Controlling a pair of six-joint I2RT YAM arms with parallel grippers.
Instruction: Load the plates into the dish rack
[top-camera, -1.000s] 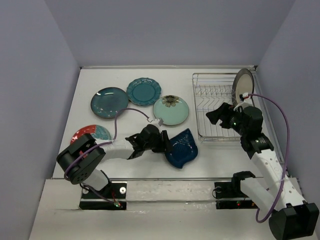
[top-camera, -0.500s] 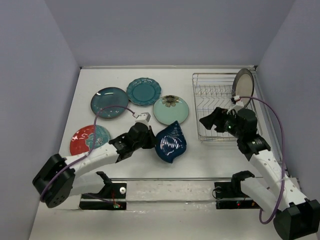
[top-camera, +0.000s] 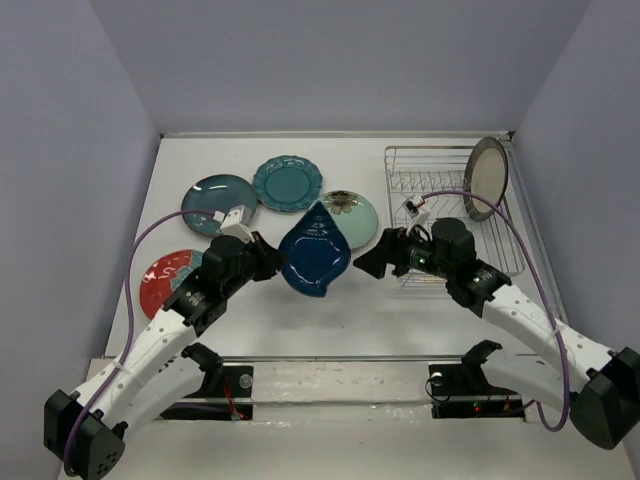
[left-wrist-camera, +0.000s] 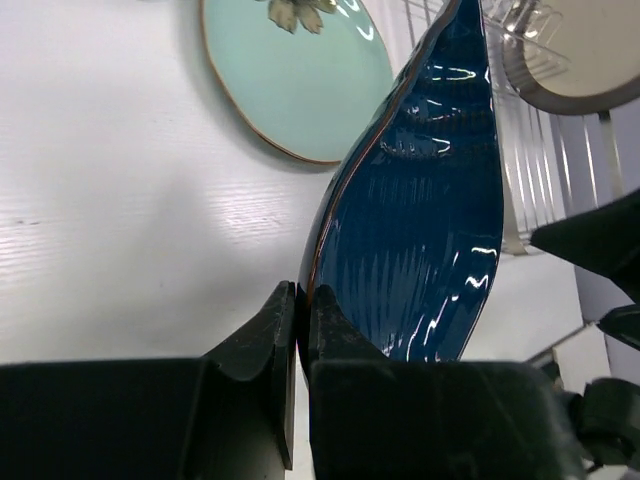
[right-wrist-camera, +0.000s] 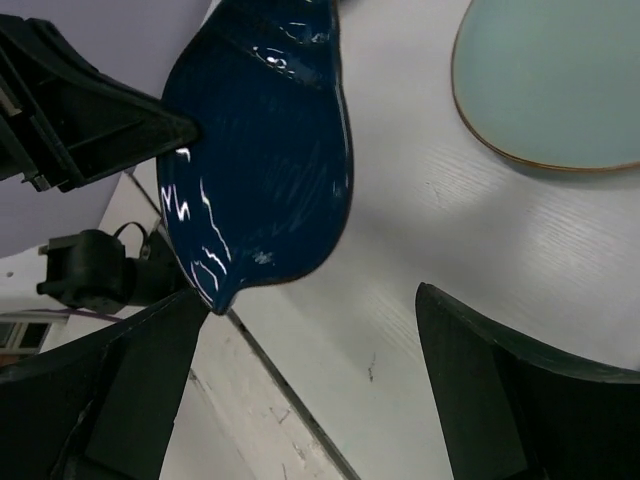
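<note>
White tabletop (top-camera: 420, 320), grey walls. The rack (top-camera: 425, 180) in the far right corner holds one cream plate (top-camera: 486, 178) upright. Left jaws clamp the navy plate (top-camera: 315, 250) by its rim, raised mid-tabletop. Right jaws gape beside it, empty. Dark teal plate (top-camera: 218, 203), scalloped plate (top-camera: 287, 183), mint plate (top-camera: 356, 226) and red-rimmed plate (top-camera: 170, 278) lie flat. Five are not yet racked.

No legible txt, labels, brand marks or nos. in any view. Surface of the navy leaf-shaped plate (top-camera: 315, 250) shows ribbed relief only, no print. Wires of the dish rack (top-camera: 430, 185) carry no tag.
</note>
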